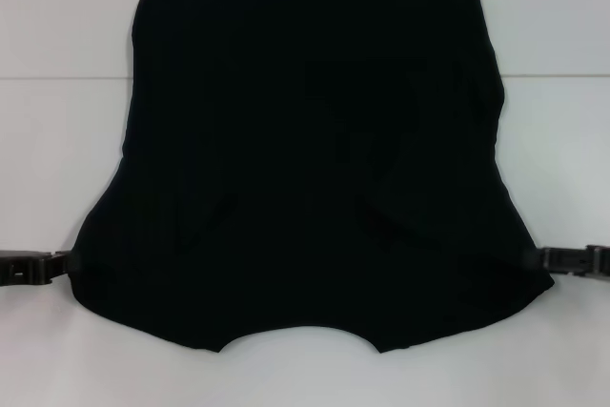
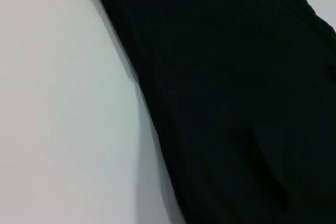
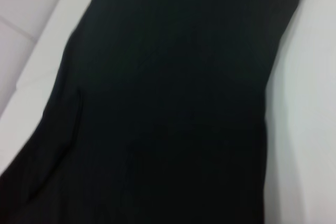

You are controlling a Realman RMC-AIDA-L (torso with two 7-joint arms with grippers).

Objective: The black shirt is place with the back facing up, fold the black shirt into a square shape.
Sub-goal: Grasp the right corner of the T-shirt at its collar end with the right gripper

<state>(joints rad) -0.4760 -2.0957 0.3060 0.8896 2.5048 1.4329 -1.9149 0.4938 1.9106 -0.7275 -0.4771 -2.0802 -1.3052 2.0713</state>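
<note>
The black shirt [image 1: 315,169] lies plain side up on the white table [image 1: 57,140], with its neck notch toward me at the near edge. My left gripper [image 1: 67,263] comes in from the left and holds the shirt's near left corner. On the other side, my right gripper [image 1: 541,259] is still open at the near right corner. The near edge spreads wide between the two. Both wrist views are mostly filled with black shirt [image 2: 236,103] [image 3: 168,108] beside bare table; neither shows any fingers.
A faint seam [image 1: 57,77] runs across the white table behind the grippers. Bare table surface lies to the left [image 2: 58,119] and right [image 3: 304,129] of the cloth. The shirt's far hem runs out of the head view's top.
</note>
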